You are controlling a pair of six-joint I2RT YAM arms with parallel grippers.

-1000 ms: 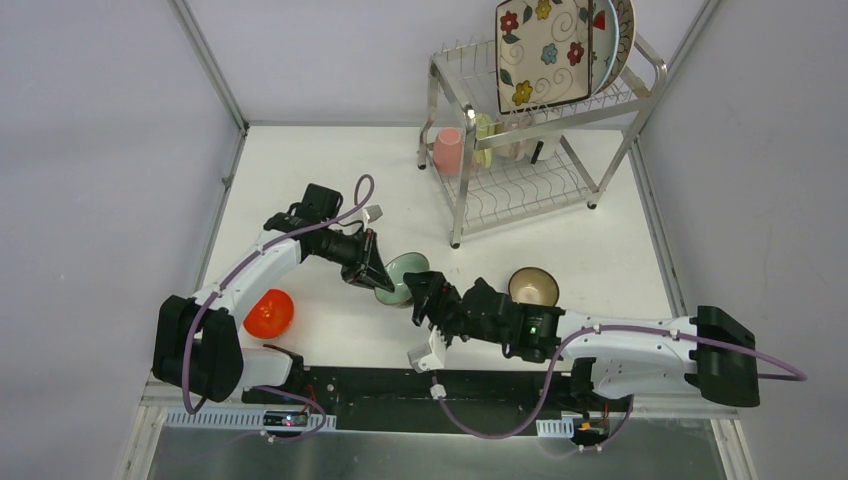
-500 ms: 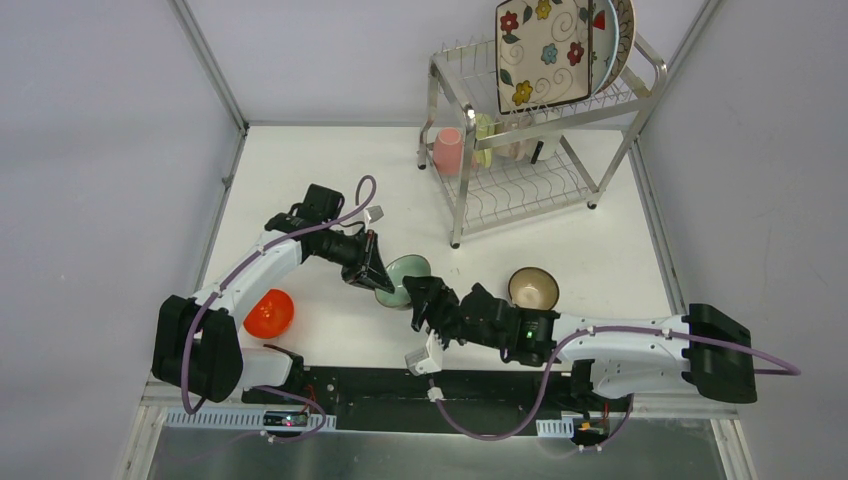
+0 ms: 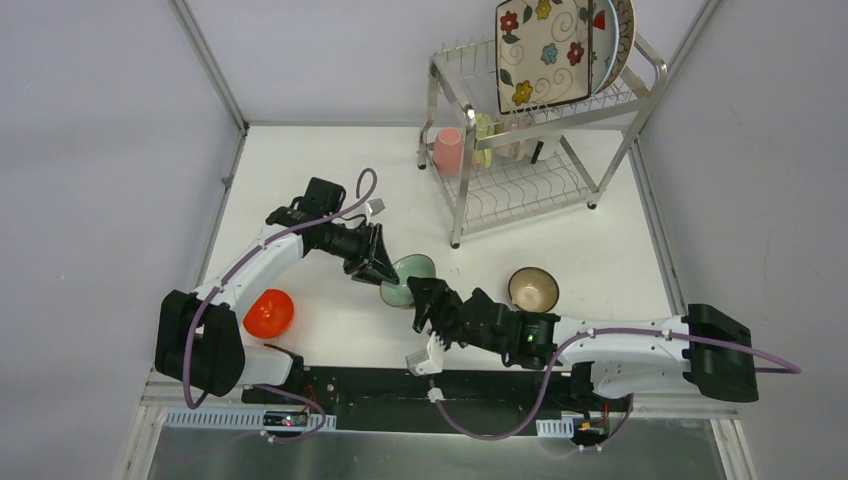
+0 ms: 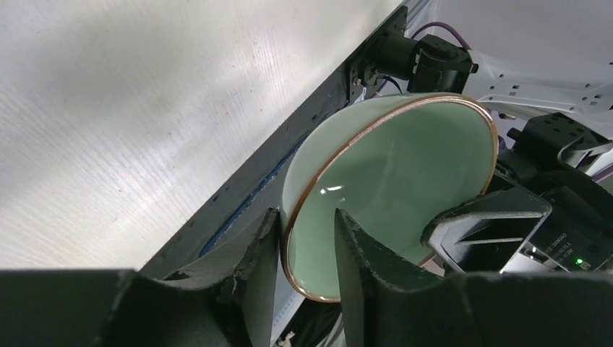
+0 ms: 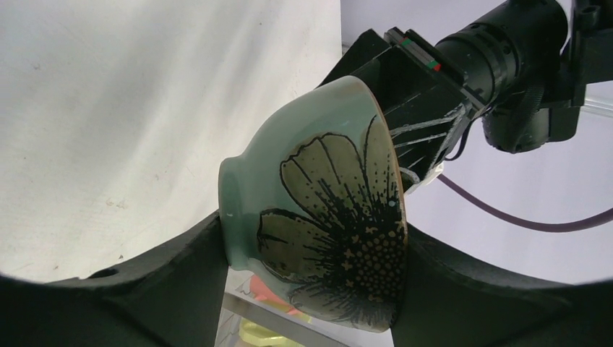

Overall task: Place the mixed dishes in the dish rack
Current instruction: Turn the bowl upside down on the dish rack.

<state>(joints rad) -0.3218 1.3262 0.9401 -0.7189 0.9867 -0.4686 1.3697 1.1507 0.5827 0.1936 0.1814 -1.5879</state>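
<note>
Mint bowl point(image 3: 405, 278) tilted sideways; orange bowl point(image 3: 268, 313), brown bowl point(image 3: 533, 289) upright; floral plate point(image 3: 545, 55) standing in dish rack point(image 3: 525, 188).
</note>
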